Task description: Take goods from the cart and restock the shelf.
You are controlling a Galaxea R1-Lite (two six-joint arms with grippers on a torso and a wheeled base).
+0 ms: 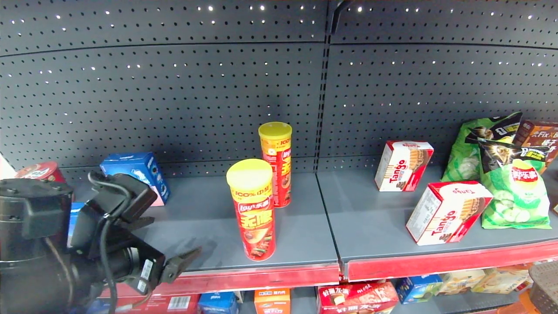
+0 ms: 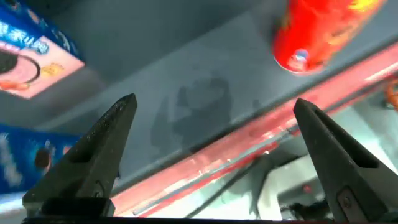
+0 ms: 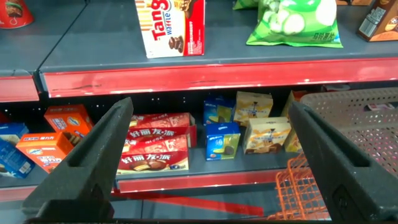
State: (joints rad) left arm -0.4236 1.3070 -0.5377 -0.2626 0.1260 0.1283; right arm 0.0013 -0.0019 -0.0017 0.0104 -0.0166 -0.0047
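**Head view.** My left gripper (image 1: 170, 237) hangs just left of the tall red crisp tube with the yellow plastic lid (image 1: 255, 209), fingers spread and holding nothing. The tube stands upright near the red front lip of the grey metal shelf (image 1: 209, 218). A second tube of the same kind (image 1: 277, 163) stands behind it. The grey mesh basket (image 1: 545, 283) on the cart sits far right of the tube and below its shelf.

**Left wrist view.** The left gripper (image 2: 214, 102) is open over the shelf's front lip. The tube's base (image 2: 301, 46) is near one fingertip but apart from it. My wrist is low, pointing in at the shelf.

**Right wrist view.** My right gripper (image 3: 211, 106) is also spread and empty. It is held below the tube's shelf and faces the lower rows, with the basket (image 3: 354, 118) close beside one finger.

As I judge it, the tube is on the shelf but still needs a nudge into place. To do that well, I should bring the left gripper right to the tube and shift it gently. The right arm should then go down into the basket with its fingers wide.
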